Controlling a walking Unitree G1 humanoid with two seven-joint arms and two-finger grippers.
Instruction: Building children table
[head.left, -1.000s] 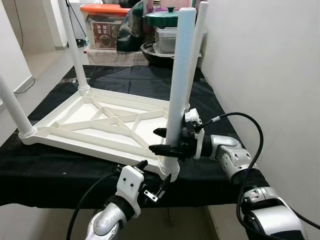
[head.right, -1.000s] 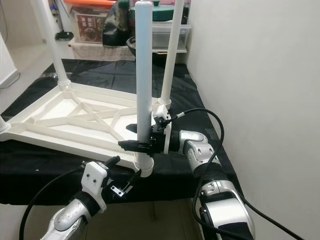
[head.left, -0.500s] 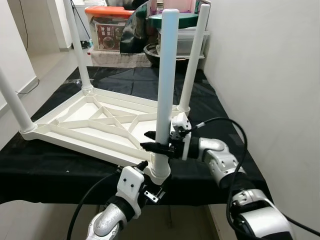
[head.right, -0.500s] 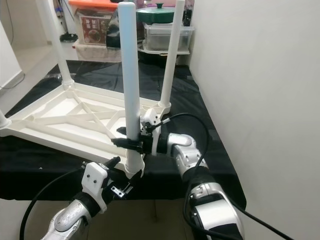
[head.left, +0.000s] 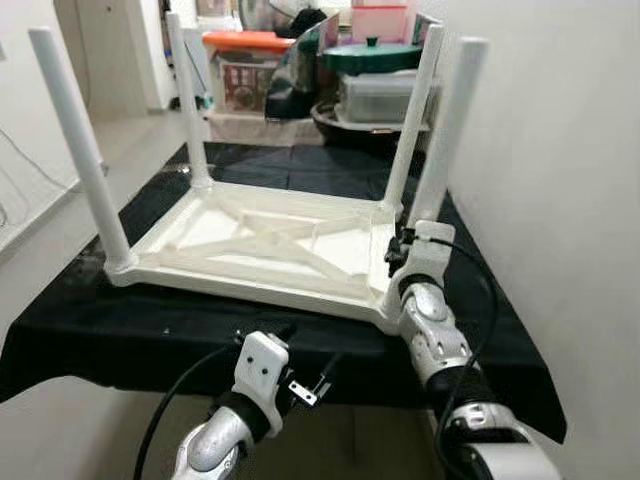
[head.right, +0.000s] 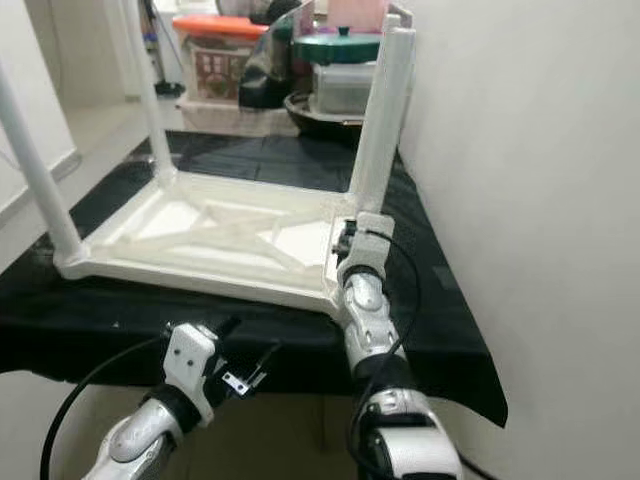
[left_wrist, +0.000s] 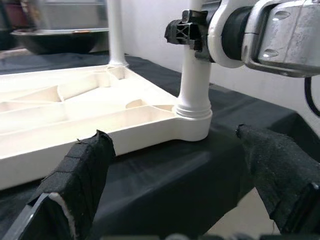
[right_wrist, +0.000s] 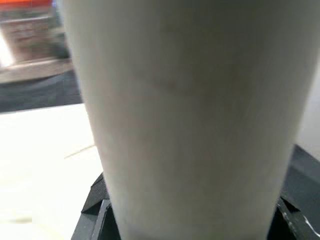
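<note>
Inverted white children's table (head.left: 270, 240) on the black-draped table (head.left: 90, 320). Right gripper (head.left: 402, 243) clamps the near-right leg (head.left: 440, 140) low down; left gripper (left_wrist: 175, 165) is held spread wide in front of the table edge. Risk: side force could tilt the leg or unseat its socket (left_wrist: 192, 112).

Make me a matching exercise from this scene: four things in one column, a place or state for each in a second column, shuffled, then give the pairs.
Things:
1. right gripper
2. left gripper
3. table top
4. green pot lid

Places or states:
A. upside down on the black cloth
B. open, just off the table's near corner
C. on the stacked containers at the back
D. around the near right leg

Pairs: 1-D, 2-B, 3-A, 4-C
</note>
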